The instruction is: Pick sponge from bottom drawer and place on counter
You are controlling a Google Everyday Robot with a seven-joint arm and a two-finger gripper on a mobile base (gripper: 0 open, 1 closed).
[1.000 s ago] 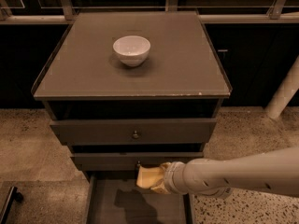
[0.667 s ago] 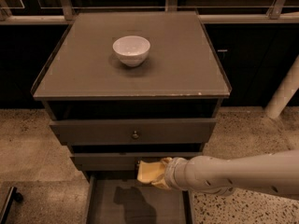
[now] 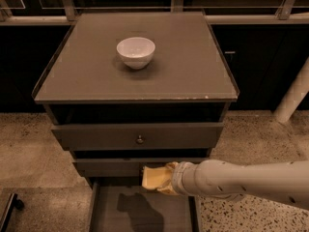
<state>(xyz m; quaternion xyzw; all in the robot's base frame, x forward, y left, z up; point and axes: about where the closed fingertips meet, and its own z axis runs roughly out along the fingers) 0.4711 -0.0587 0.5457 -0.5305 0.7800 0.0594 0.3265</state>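
The cream two-finger tool (image 3: 164,180) is clamping the small pale-yellow sponge (image 3: 151,177) above the open grey bottom drawer (image 3: 174,212), so picking seems done, while placing it on the flat grey desk (image 3: 188,71) is remaining.

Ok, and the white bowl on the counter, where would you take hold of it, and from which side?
By the rim, from straight above: the white bowl stands upright and mouth-up on the counter, so one finger can go inside the wall and one outside. Its round sides would likely slip in a side grip. The hand is low over the bottom drawer, holding the sponge.
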